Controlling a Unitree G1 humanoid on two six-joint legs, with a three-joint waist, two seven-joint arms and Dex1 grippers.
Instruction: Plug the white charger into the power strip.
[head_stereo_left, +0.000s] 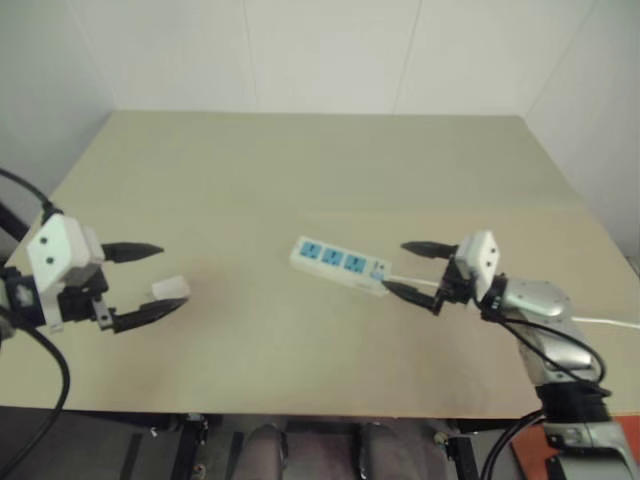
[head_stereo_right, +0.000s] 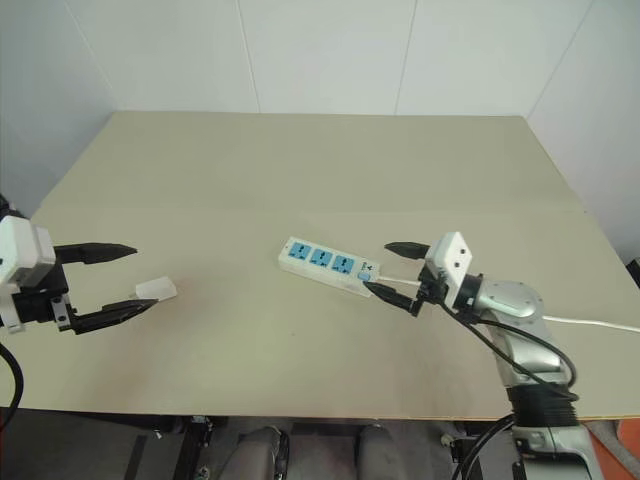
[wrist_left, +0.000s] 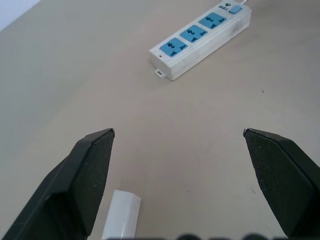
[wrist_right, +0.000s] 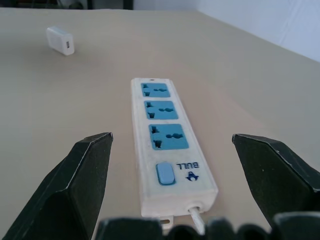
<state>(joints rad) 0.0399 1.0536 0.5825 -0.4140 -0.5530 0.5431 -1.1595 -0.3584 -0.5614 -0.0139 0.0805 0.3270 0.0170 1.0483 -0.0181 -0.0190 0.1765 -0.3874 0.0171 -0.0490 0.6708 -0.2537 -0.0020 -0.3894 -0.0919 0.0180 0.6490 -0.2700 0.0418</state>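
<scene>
The white charger (head_stereo_left: 171, 289) lies on the table at the left, below my left gripper (head_stereo_left: 158, 279), which stands open well above the table. The same charger (wrist_left: 121, 214) shows low in the left wrist view, and far off as a small block (wrist_right: 60, 40) in the right wrist view. The power strip (head_stereo_left: 340, 264), white with three blue sockets, lies mid-table, its switch end toward my right gripper (head_stereo_left: 412, 268). That gripper is open and level, its fingertips just short of the strip's switch end (wrist_right: 166, 174).
The strip's thin white cord (head_stereo_left: 600, 322) runs off to the right past my right arm. The beige table (head_stereo_left: 300, 170) is bare toward the back and ends at white walls. Its front edge lies close below both grippers.
</scene>
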